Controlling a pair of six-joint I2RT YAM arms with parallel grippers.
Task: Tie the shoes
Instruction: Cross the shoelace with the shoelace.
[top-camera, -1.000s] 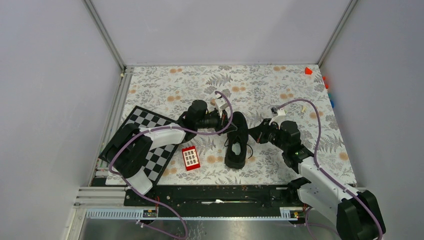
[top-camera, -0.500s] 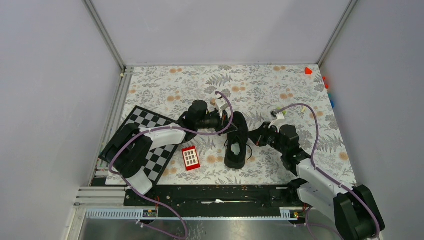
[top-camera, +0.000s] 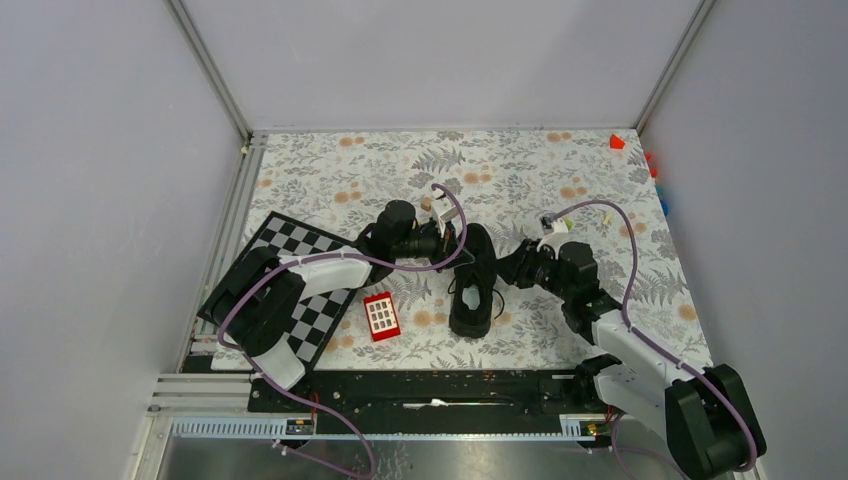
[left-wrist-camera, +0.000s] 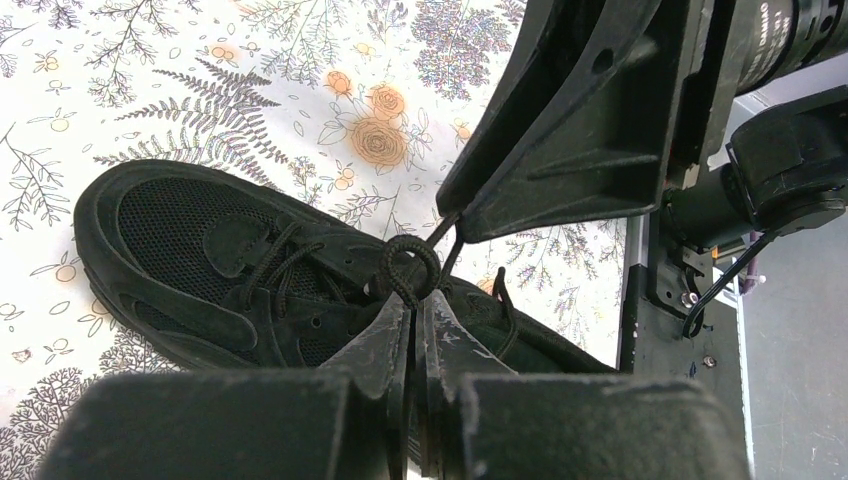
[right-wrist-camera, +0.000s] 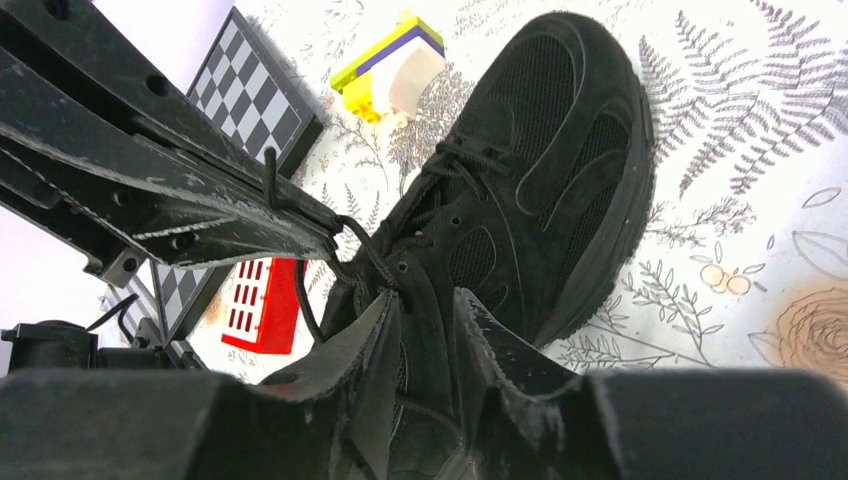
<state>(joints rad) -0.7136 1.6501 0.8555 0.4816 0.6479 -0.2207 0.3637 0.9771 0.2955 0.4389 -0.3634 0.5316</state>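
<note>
The black shoe (top-camera: 473, 285) lies mid-table with its toe pointing away from the arm bases. My left gripper (top-camera: 458, 247) is at its left side, shut (left-wrist-camera: 413, 300) on a loop of the thin black lace (left-wrist-camera: 408, 266) just above the shoe's eyelets (left-wrist-camera: 200, 250). My right gripper (top-camera: 505, 272) reaches in from the right. In the right wrist view its jaws (right-wrist-camera: 425, 300) stand apart over the shoe's upper (right-wrist-camera: 540, 170) with lace between them. The lace (right-wrist-camera: 345, 235) runs from the eyelets up to the left gripper's fingers (right-wrist-camera: 200, 205).
A red block with a white grid (top-camera: 381, 316) lies just left of the shoe. A checkerboard (top-camera: 300, 270) lies under the left arm. A yellow, purple and white block (right-wrist-camera: 392, 65) sits left of the toe. Small coloured blocks (top-camera: 617, 142) lie at the far right corner.
My right gripper has gone from shut to open beside the shoe and shifted slightly. My left gripper has kept still, shut on the lace.
</note>
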